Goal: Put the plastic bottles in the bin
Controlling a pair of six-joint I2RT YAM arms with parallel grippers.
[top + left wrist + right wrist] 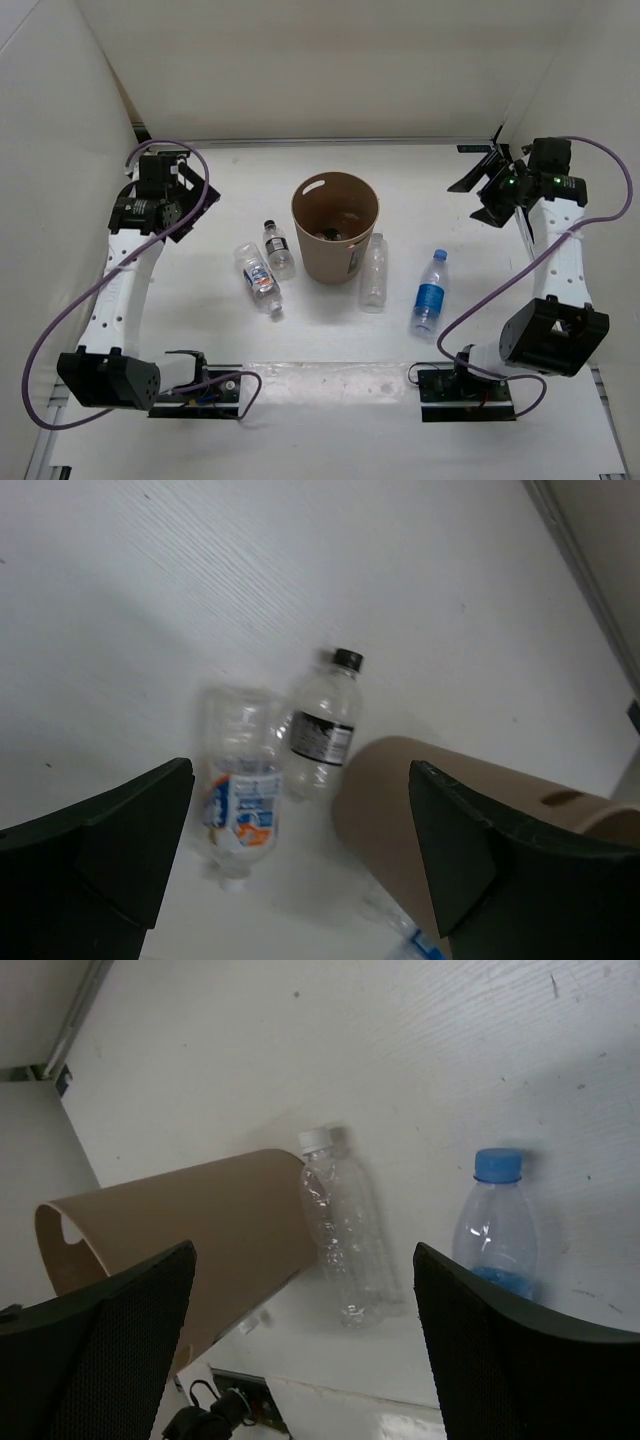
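The tan bin [332,262] stands upright mid-table. Left of it lie the black-capped bottle [279,250] and the white-labelled bottle [258,277]. The plain unlabelled bottle [373,272] lies against the bin's right side, and the blue-capped bottle [431,291] lies further right. My left gripper [188,198] is open and empty, raised at the far left. Its wrist view shows the black-capped bottle [322,730], the white-labelled bottle [238,790] and the bin [400,800]. My right gripper [482,186] is open and empty at the far right. Its wrist view shows the plain bottle [345,1230], the blue-capped bottle [497,1225] and the bin [200,1230].
White walls close in the table on the left, back and right. Something dark lies in the bottom of the bin [330,235]. The arm base plates with cables [200,390] [465,390] sit at the near edge.
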